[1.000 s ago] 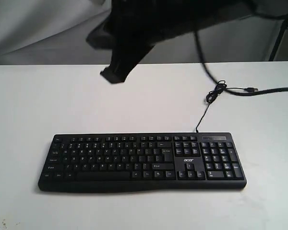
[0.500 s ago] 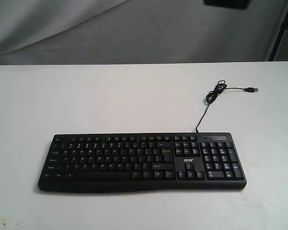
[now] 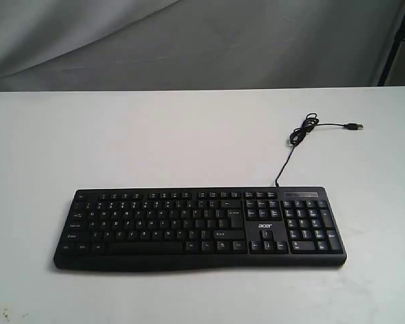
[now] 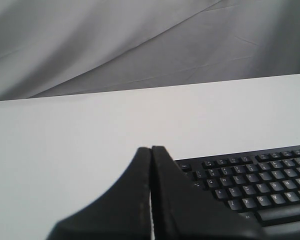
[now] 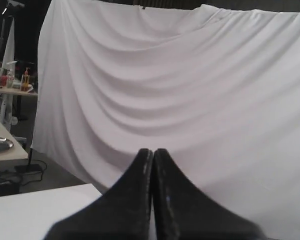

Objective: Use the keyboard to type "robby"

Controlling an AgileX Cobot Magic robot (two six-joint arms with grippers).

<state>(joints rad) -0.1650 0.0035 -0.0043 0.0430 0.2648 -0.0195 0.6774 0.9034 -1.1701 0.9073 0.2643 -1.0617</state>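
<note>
The black keyboard [image 3: 200,228] lies flat near the front of the white table, number pad on the right, with a small white "acer" logo. Its thin black USB cable [image 3: 298,135] curls away behind it and ends in a loose plug. No arm shows in the exterior view. In the left wrist view my left gripper [image 4: 151,148] is shut with nothing in it, hovering off the keyboard's [image 4: 250,182] Esc corner. My right gripper [image 5: 152,150] is shut and empty too, raised and facing a white draped cloth; the keyboard is out of that view.
The white table [image 3: 155,142] spreads wide around the keyboard. A grey cloth backdrop [image 3: 189,40] hangs behind it, and a dark stand leg [image 3: 395,44] rises at the far right. In the right wrist view a side table [image 5: 5,145] with bottles stands far off.
A dark arm that covered the top of the exterior view one second ago has swung up and out of the picture. The keyboard and cable have not moved.
</note>
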